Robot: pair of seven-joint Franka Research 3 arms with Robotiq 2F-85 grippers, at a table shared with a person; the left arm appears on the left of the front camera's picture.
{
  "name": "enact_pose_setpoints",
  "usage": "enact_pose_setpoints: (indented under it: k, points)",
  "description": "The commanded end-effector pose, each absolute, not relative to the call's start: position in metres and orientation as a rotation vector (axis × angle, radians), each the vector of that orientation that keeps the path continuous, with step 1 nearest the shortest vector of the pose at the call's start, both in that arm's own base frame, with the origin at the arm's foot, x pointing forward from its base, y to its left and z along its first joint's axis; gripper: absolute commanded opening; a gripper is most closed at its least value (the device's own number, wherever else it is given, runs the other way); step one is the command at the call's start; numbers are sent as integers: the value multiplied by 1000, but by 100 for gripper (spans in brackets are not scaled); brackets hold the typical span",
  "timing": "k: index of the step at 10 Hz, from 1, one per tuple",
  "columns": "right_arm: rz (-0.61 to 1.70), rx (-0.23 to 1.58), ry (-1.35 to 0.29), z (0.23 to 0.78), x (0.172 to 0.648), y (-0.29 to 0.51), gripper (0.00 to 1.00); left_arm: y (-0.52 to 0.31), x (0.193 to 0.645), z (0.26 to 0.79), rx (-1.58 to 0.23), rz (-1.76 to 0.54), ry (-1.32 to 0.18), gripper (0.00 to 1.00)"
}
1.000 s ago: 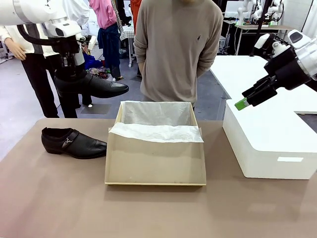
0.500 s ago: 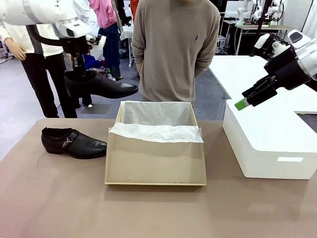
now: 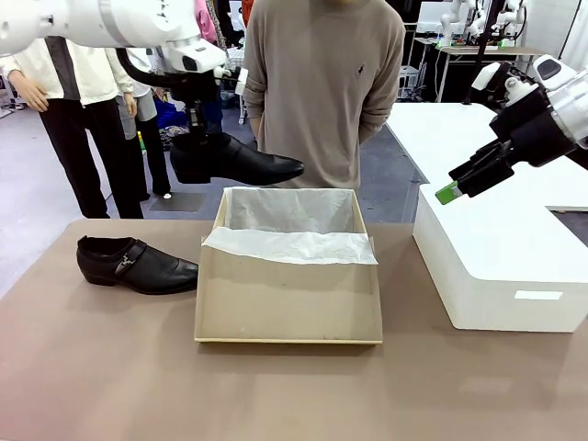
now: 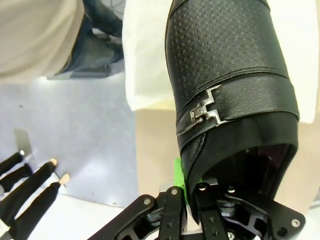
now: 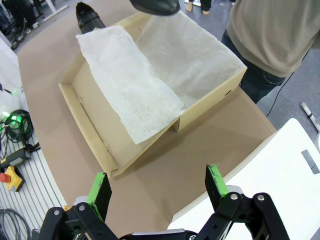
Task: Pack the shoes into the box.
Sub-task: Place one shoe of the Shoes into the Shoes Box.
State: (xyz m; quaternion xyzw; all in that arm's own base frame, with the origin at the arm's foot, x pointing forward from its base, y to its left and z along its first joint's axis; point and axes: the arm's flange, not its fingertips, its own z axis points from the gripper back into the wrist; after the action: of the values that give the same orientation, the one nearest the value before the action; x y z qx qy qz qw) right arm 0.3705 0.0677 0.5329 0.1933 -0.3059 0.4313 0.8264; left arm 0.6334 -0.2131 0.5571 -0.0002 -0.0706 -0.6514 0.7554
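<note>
1. Table (image 3: 92, 386): carries the open box (image 3: 288, 294), with tissue (image 3: 289, 245) draped over its front wall.
2. Shoes: resting shoe (image 3: 136, 265) lies on the table left of the box; raised shoe (image 3: 241, 163) hangs over the box's far left corner.
3. Left gripper (image 3: 196, 138): clamped on the raised shoe's heel rim. The hold is thin, so the toe may sag or slip onto the wall.
4. Right gripper (image 3: 447, 193): fingers apart, empty.

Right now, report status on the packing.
Left gripper shut on one shoe, airborne near the box. Right gripper open, empty. Other shoe on table. Box unobstructed.
</note>
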Motion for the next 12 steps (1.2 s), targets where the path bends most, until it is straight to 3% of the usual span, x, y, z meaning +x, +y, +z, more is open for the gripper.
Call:
enact_pose_setpoints:
  k: [1, 12]
  points:
    - [925, 434, -669, 533, 374, 67, 100, -233, 644, 556, -9, -1396, -140, 0]
    - [925, 434, -669, 533, 374, 67, 100, -259, 640, 517, -43, -1376, -129, 0]
